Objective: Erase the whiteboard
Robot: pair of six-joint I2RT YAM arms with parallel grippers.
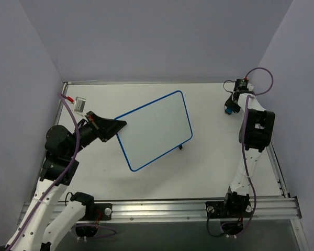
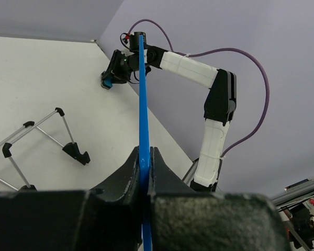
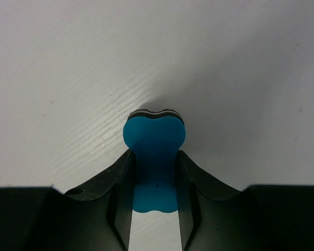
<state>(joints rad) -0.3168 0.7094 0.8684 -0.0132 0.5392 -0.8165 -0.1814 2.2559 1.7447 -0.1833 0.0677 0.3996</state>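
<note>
- My left jaws are clamped shut on the blue frame of the whiteboard (image 1: 154,130), at its left corner.
- The whiteboard lies askew in the centre of the overhead view. In my left wrist view it stands edge-on up the middle.
- My right jaws pinch a blue eraser (image 3: 154,151) at the upper right of the overhead view, well apart from the board, over the white surface (image 1: 209,167).

The whiteboard (image 1: 154,129) hangs tilted over the middle of the desk (image 1: 209,167), its left edge pinched in the jaws of the left arm (image 1: 63,144). Well apart, toward the far right corner, the jaws of the right arm (image 1: 254,130) hold an eraser (image 3: 154,151) pointed down at the desk.
</note>
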